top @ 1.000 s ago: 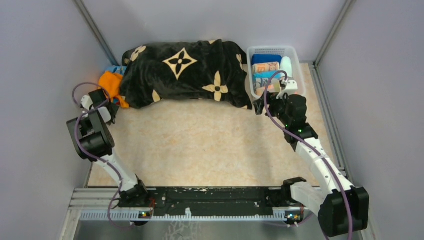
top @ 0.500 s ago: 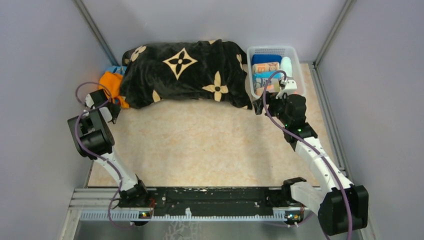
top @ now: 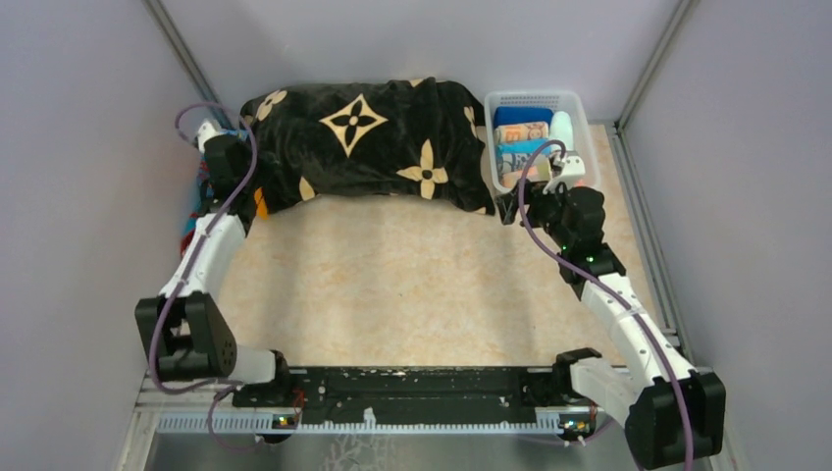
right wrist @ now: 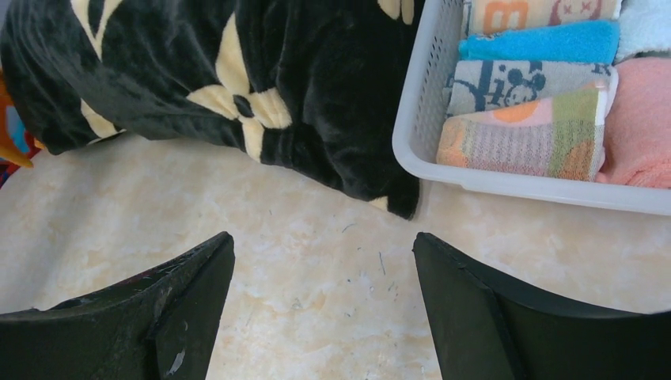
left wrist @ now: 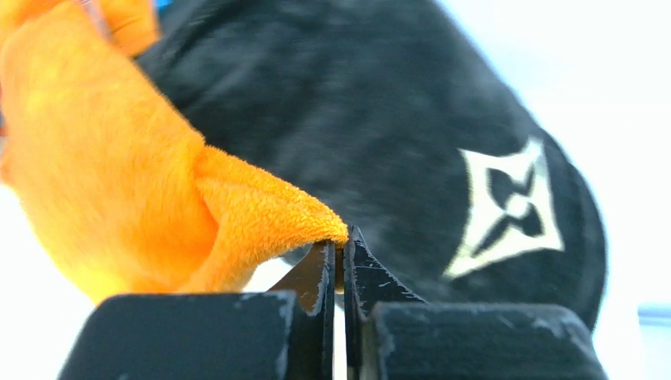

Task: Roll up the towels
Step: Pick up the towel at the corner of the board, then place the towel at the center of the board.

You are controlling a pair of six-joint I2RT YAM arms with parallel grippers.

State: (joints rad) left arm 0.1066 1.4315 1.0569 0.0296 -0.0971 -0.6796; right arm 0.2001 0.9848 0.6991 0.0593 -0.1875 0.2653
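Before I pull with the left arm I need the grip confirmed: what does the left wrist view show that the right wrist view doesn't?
Only the left wrist: the left gripper pinching a corner of the orange towel, shut on it. Only the right wrist: the right gripper open over the tabletop, and the white basket with towels packed inside. Both: the black blanket with cream flowers; the right wrist catches just an orange sliver at its left edge.
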